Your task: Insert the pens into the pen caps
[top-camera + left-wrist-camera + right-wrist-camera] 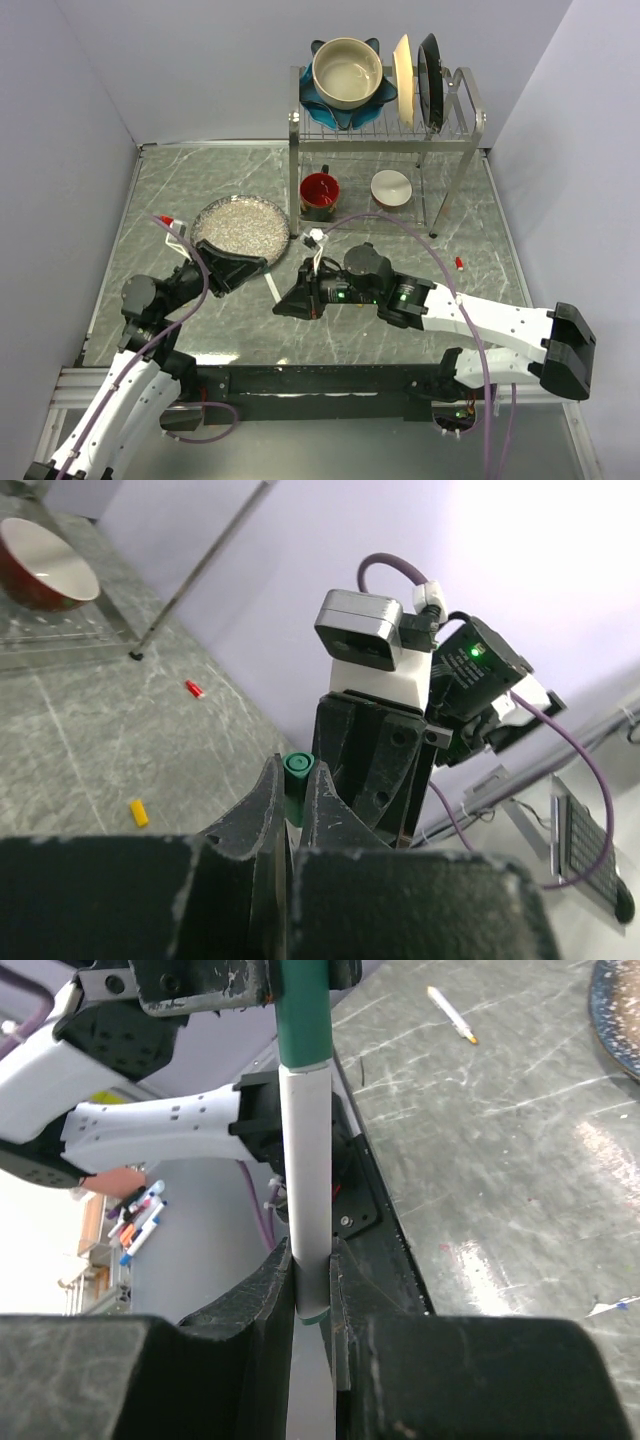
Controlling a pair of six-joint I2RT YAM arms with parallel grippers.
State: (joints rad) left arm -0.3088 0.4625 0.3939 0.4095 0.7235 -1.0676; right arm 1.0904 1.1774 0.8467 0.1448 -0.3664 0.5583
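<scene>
My right gripper [312, 1252] is shut on the lower end of a white-barrelled pen [305, 1150]. The pen's far end sits inside a green pen cap [303, 1020]. My left gripper [297, 777] is shut on that green cap [298, 765]. In the top view the two grippers meet at the table's middle front, left gripper [250, 270] and right gripper [291, 301], with the pen [272, 285] between them. A red cap [194, 688] and a yellow cap [139, 812] lie loose on the table. The red cap also shows in the top view [459, 263]. Another white pen [452, 1015] lies on the table.
A glittery grey plate [240, 226] lies just behind my left gripper. A dish rack [470, 130] stands at the back with a red cup [319, 190] and a white bowl [391, 187] under it. A large bowl [347, 72] and plates [418, 80] sit on top.
</scene>
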